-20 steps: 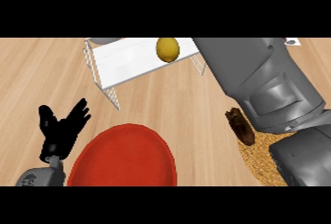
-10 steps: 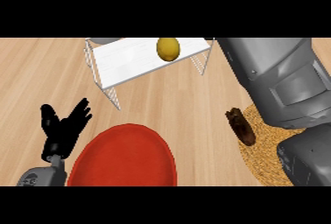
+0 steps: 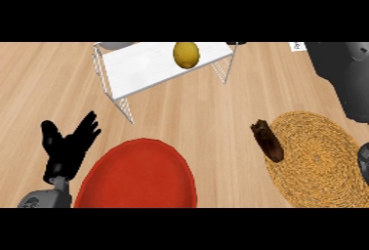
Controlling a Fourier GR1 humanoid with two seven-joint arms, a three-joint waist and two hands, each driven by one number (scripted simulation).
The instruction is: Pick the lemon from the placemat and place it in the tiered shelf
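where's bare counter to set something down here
The widest free patch is the wood between the tiered shelf, the red plate and the placemat. More bare wood lies left of the shelf, above the open left hand. The placemat's left edge is crowded by a brown object; the lemon occupies the shelf.

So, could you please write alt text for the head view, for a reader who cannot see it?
A lemon lies on the top of a white tiered shelf on a wooden counter. Nearer are a red plate and a woven placemat with a brown object at its edge; the open left hand rests at lower left.
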